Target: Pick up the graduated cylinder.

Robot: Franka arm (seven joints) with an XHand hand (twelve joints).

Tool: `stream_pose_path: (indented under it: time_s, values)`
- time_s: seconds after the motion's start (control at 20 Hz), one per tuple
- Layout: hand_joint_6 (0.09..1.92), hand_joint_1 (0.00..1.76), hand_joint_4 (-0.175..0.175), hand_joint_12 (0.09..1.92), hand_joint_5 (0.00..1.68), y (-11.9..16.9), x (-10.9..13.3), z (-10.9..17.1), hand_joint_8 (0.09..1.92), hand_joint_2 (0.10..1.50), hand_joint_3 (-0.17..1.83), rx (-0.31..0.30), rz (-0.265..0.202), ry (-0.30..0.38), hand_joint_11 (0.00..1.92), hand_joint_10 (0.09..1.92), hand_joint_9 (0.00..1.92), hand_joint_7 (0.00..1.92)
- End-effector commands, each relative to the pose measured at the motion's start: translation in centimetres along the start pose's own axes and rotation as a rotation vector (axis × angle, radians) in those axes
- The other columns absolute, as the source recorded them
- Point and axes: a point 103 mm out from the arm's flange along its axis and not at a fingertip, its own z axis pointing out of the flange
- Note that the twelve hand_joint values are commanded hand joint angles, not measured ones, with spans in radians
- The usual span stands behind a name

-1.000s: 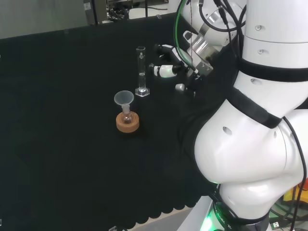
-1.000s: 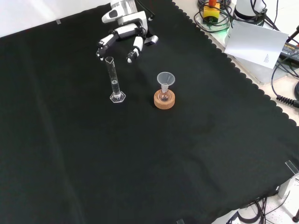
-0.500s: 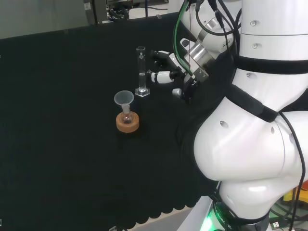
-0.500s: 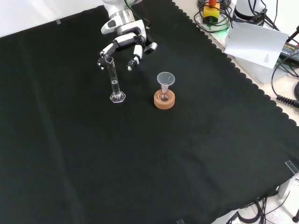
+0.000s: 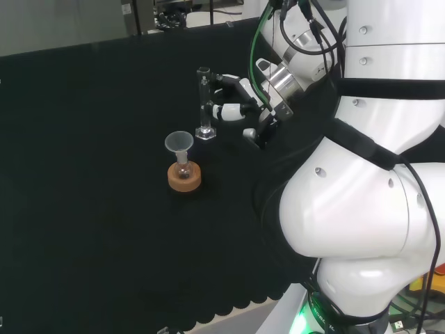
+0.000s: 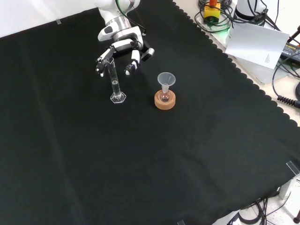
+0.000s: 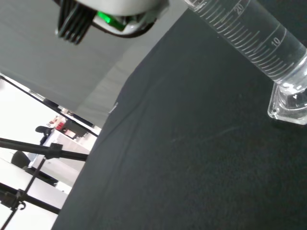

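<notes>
On the black worktop (image 6: 197,154), the cylinder (image 6: 115,80) stands upright on its small clear foot, with some clear liquid inside it. Just beside the cylinder, at its upper part, is the hand (image 6: 123,44), fingers spread and only slightly bent to either side of the tube, holding nothing; whether a fingertip already touches the glass I cannot tell. Near the cylinder, to its right in the front view, a small flask with a funnel (image 6: 166,78) in its neck sits in a cork ring (image 6: 165,101).

The risk, as I judge it, is tipping: the tube is tall on a narrow foot, and a finger meeting it high up on one side before the thumb arrives would push it over. It could then fall towards the funnel.

The head view shows the hand (image 5: 236,106) reaching the cylinder (image 5: 204,104) from the side, so its height on the tube is clear there. The front view shows the fingers straddling the tube instead. The wrist view brings the cylinder (image 7: 249,40) close, with its printed scale and foot plain.
</notes>
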Motion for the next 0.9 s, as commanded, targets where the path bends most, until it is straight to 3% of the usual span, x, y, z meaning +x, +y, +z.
stream_pose_path:
  time_s: [0.05, 0.4, 0.9]
  values:
    - [0.09, 1.01, -0.045, 1.33, 0.52, 0.8, 0.1, 0.7, 0.65, 0.63, 0.63, 0.001, -0.036, 0.044, 0.26, 0.57, 0.59, 0.42]
    - [0.09, 1.04, -0.049, 1.28, 0.54, 1.0, -0.2, 1.2, 0.64, 0.62, 0.65, 0.001, -0.062, 0.113, 0.42, 0.55, 0.69, 0.49]
    - [0.09, 1.05, -0.037, 1.27, 0.61, 1.3, -0.9, 1.4, 0.63, 0.61, 0.66, 0.005, -0.075, 0.159, 0.41, 0.53, 0.67, 0.49]
